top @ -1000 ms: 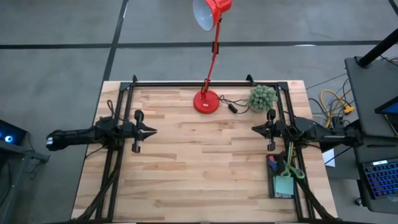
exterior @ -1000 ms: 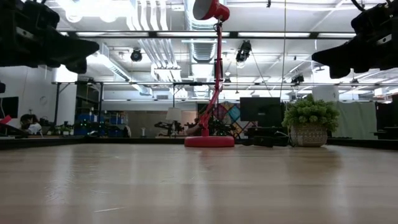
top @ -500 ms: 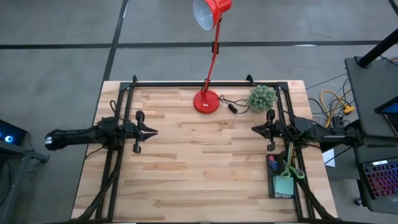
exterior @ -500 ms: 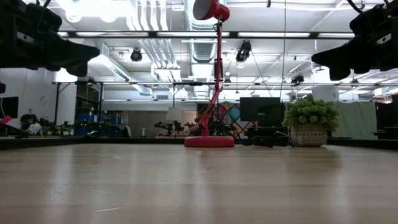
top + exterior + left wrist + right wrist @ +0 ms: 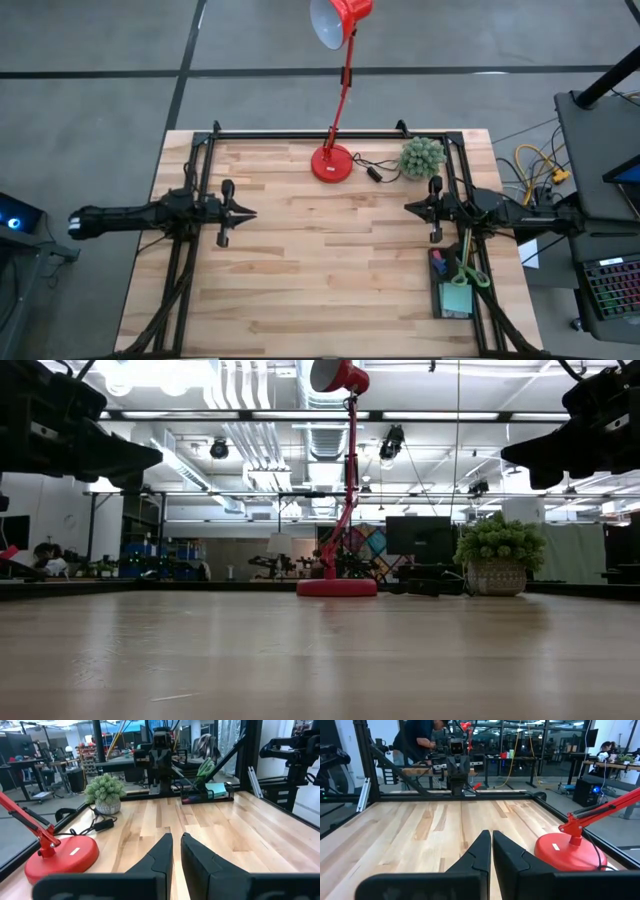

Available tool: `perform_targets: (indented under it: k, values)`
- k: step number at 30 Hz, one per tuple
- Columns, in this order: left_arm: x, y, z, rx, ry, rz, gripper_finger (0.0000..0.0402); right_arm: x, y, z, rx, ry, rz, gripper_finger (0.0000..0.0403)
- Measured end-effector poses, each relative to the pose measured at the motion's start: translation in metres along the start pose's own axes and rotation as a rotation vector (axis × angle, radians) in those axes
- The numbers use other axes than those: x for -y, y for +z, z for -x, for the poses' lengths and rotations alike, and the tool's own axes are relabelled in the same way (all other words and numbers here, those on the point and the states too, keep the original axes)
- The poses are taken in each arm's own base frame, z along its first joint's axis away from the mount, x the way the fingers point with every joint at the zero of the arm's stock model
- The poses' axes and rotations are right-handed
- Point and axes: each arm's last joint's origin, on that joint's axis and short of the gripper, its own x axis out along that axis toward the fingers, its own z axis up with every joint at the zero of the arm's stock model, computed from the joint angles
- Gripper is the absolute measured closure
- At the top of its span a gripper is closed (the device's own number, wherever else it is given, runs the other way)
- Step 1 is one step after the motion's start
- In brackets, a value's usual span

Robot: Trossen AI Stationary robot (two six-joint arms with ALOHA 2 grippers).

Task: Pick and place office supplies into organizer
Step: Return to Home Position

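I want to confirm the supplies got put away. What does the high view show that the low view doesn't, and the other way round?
Only the high view shows the organizer by the table's right edge, with scissors and a sticky pad in it. Only the low view shows the room behind, with a monitor. Both show the lamp, the plant, the left hand and the right hand.
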Motion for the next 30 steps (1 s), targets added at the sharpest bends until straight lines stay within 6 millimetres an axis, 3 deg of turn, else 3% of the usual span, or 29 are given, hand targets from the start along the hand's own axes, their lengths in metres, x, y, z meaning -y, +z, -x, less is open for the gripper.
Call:
perform_targets:
  k: [30]
  values:
    - [0.0002,-0.0050,-0.0033,-0.056,-0.005,0.004,0.0379,0.0000,0.0000,0.0000,0.000,0.000,0.000,0.0394]
